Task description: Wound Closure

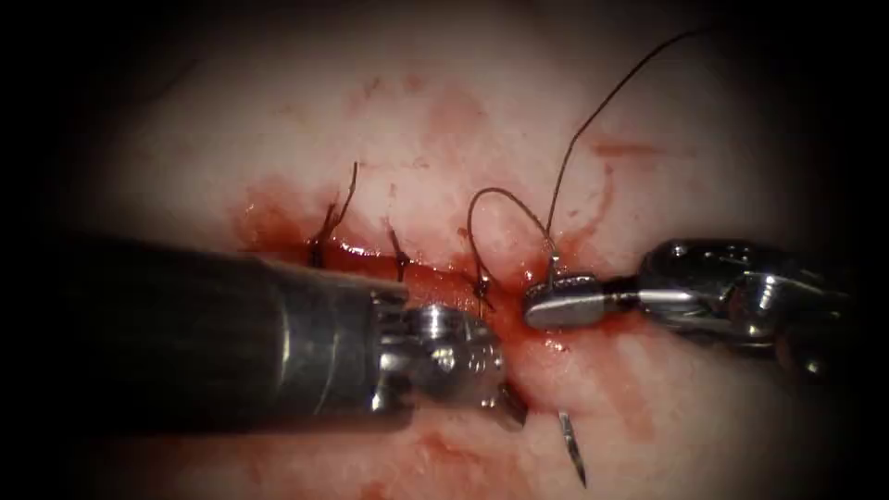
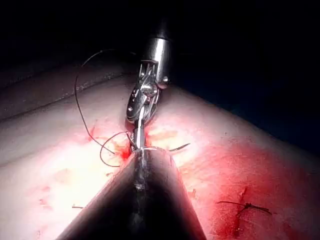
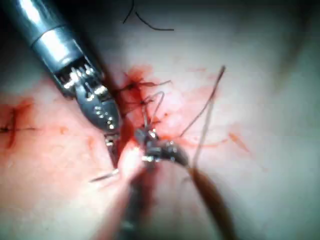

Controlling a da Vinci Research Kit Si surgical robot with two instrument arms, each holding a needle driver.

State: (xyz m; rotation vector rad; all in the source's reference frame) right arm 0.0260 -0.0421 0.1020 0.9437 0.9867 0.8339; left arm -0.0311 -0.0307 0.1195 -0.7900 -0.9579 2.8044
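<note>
The cut [image 1: 435,278] runs across the tissue [image 1: 704,407], wet with red fluid. My right tool [image 1: 560,304] comes in from the right at the cut's right end and is shut on the needle near its thread end. The needle passes through the tissue there, and its dark tip [image 1: 572,449] sticks out nearer the camera. The tip also shows in the wrist views [image 2: 180,147] [image 3: 102,176]. My left tool [image 1: 512,407] points down at the tissue just left of the tip, shut and holding nothing I can see. The thread [image 1: 593,120] arcs up and away to the right.
Three earlier stitches with cut ends [image 1: 324,231] [image 1: 398,259] [image 1: 482,287] cross the cut to the left of the needle. A loop of thread [image 1: 500,194] stands over the last one. The left arm's thick shaft [image 1: 204,333] covers the tissue at the lower left.
</note>
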